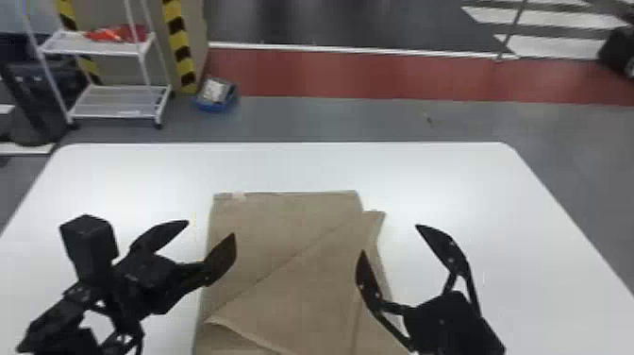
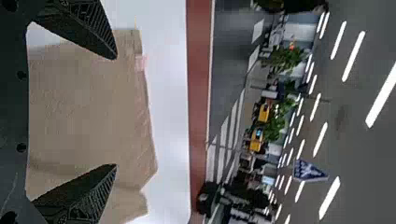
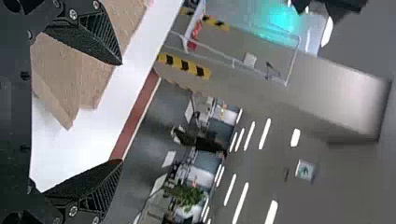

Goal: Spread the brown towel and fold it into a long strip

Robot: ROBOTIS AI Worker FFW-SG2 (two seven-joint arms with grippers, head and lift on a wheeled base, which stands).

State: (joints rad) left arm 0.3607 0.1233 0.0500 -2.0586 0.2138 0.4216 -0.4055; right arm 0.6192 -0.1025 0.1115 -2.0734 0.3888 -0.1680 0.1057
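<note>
Left gripper wide, empty, at the towel's left side, one finger overlapping its edge in the head view; contact, can't tell. Right gripper also wide and empty, at the towel's right side, inner finger overlapping that edge; contact unclear too.

Brown towel lies on the white table, between the grippers: layered, a slanted flap across it, a corner poking out on the right, small pale tag near its far left corner. Its near end is cut off by the head view's bottom edge; part of the right side sits behind the right gripper's finger. Layer count, can't tell.

Table bare-white around the towel. Beyond the towel, on the floor: white rack off left with a red item on top, blurry; blue bin; red floor band farther back.
</note>
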